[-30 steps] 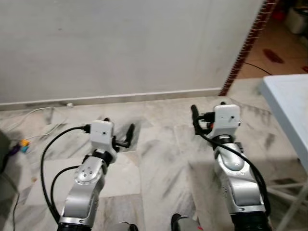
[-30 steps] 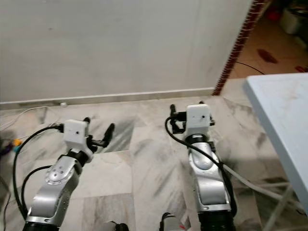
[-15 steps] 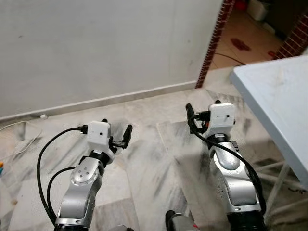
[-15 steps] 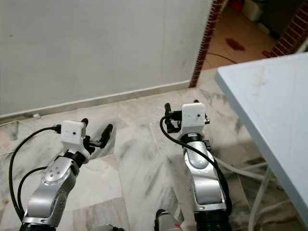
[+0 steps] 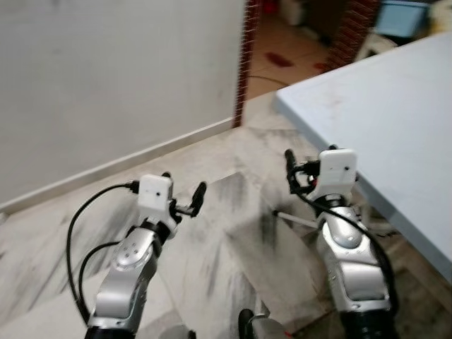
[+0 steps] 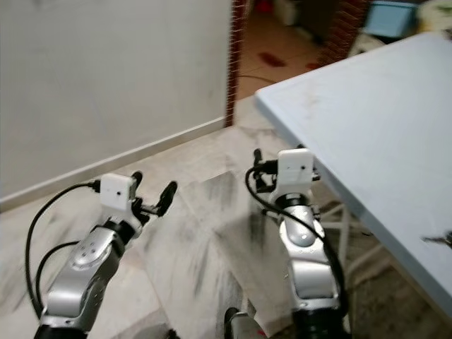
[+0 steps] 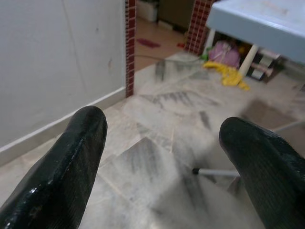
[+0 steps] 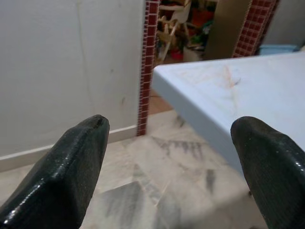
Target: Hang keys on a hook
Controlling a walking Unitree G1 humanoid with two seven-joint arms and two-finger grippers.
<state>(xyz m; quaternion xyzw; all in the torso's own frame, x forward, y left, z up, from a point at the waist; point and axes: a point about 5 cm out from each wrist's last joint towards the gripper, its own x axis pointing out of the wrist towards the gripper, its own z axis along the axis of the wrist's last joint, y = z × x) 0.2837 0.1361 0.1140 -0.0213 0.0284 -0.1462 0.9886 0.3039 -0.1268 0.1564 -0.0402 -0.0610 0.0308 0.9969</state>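
Blurred marble floor [image 5: 233, 233]; keys [image 6: 438, 240] barely discernible.

Soft indoor daylight; head views motion-blurred, wrist views sharper.

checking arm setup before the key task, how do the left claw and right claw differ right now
The left claw hangs over bare marble floor, while the right claw sits beside the light blue table edge. The left claw angles inward toward the robot's right; the right claw points straight ahead. Both are open and empty, held at similar height.
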